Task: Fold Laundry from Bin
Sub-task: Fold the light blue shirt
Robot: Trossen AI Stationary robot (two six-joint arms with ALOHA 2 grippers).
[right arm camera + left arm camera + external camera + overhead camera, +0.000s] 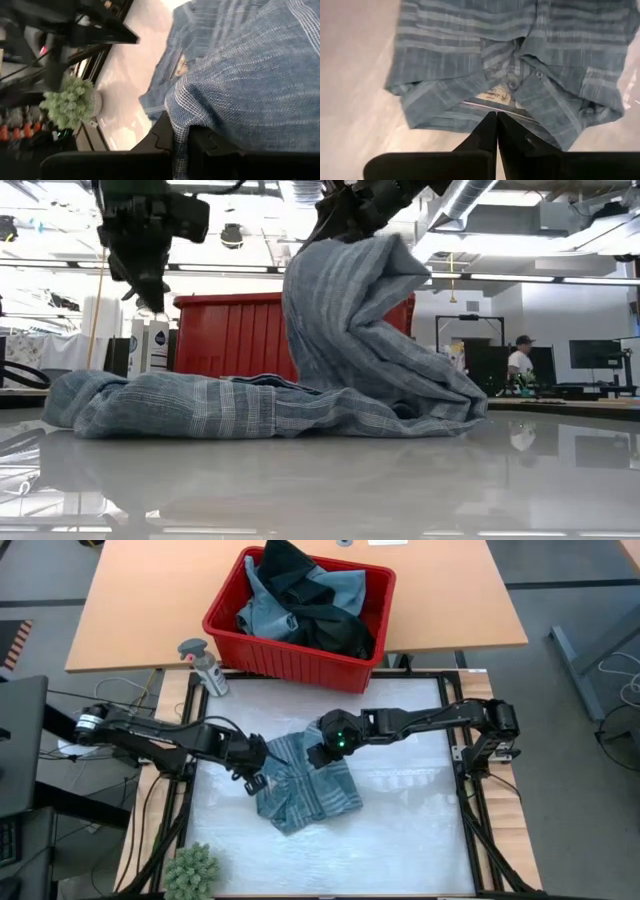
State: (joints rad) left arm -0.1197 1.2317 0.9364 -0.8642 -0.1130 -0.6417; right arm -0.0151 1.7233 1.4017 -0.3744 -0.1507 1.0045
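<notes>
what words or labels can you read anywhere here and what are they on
None can be read for certain.
Neck label inside the collar of the striped shirt: script print, too small and blurred to read.
White bottle beside the red bin, low view: a dark round logo, too small to read.
Spray bottle, high view: no legible text.

1 camera looks straight down on the table (pixel 420 840); another sits at tabletop height, facing the room. 2 wrist cameras peer close at the striped shirt (pixel 470 60), which all 4 views share.
</notes>
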